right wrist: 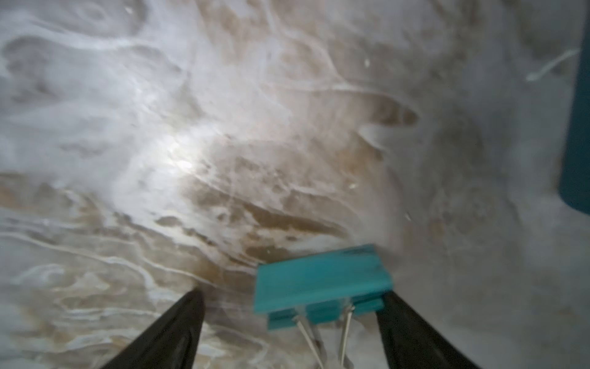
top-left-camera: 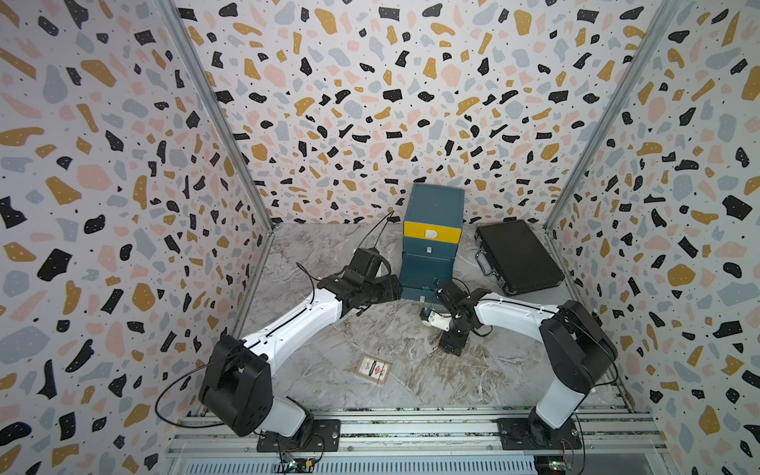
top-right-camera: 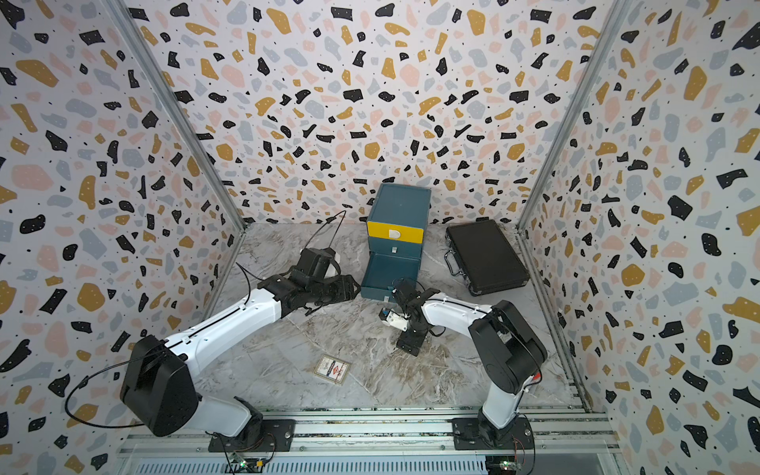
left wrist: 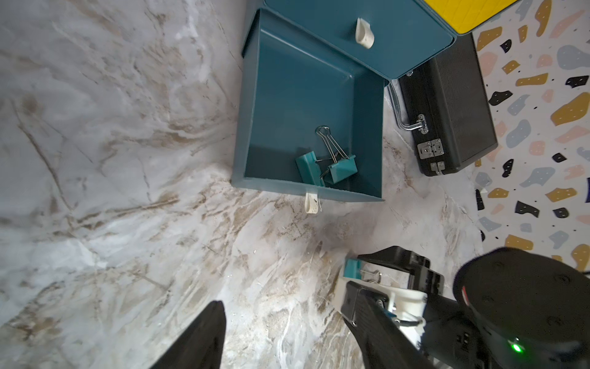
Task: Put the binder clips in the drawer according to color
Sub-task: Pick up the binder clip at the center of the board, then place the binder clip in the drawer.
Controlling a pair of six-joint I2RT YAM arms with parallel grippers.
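The drawer [top-left-camera: 432, 205] is a teal chest with a yellow top front, and its bottom drawer [left wrist: 287, 96] is pulled out. Two teal binder clips [left wrist: 329, 164] lie in it near the front wall. My right gripper [right wrist: 289, 319] hovers low over the table just in front of that drawer. Its jaws stand open around a third teal clip [right wrist: 322, 281], which rests against one finger [right wrist: 412, 332] and is clear of the other. The same clip [left wrist: 352, 266] shows in the left wrist view. My left gripper [left wrist: 287, 332] is open and empty at the drawer's left front corner [top-left-camera: 397, 288].
A flat black briefcase [top-left-camera: 518, 257] lies to the right of the chest near the back wall. A printed card pack [top-left-camera: 373, 369] lies on the marble table toward the front. Patterned walls close in the table on three sides.
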